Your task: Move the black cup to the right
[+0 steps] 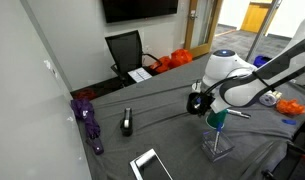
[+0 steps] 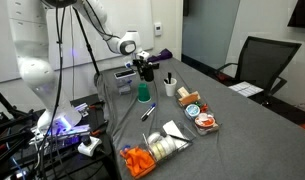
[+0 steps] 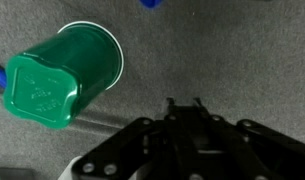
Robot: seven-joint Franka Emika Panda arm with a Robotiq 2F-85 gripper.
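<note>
Gripper (image 3: 183, 102) hovers near the green cup (image 3: 62, 75); it is nearly shut.

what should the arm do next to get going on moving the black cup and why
Probably carry the held black cup onward. In an exterior view that cup is held in the claw, which hangs beside the green cup; the wrist view shows the green cup, and the claw is closed on the black one.
</note>
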